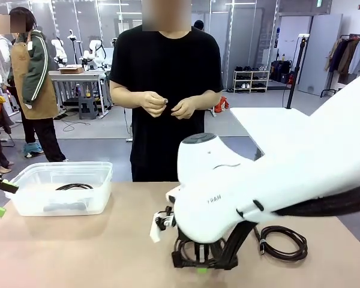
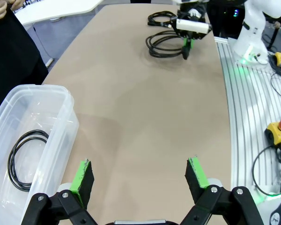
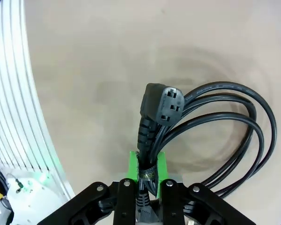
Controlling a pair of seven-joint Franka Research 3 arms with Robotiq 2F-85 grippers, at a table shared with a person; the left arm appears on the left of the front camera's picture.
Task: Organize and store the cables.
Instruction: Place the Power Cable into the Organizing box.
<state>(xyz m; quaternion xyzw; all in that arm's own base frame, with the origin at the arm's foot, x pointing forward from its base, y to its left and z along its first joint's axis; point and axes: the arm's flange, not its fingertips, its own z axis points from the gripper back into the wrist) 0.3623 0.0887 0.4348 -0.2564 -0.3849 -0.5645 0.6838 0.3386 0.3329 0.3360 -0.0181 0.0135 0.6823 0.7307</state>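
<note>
My right gripper (image 3: pixel 147 166) is shut on a black cable just below its chunky plug (image 3: pixel 165 105), and the coil's loops (image 3: pixel 239 136) spread out to one side over the tan tabletop. From the front, that gripper (image 1: pixel 198 263) is low at the table's near edge, half hidden by the white arm. A second coiled cable (image 1: pixel 283 243) lies to its right. A third coil (image 1: pixel 75 187) rests inside the clear bin (image 1: pixel 66 168). My left gripper (image 2: pixel 139 178) hovers open beside the bin (image 2: pixel 61 131), holding nothing.
A person in a black shirt stands at the far side, both hands (image 1: pixel 168 107) together at chest height and away from the table. The right arm's white body (image 1: pixel 258 180) blocks the table's middle right. A metal rail (image 2: pixel 253 122) runs along the table's edge.
</note>
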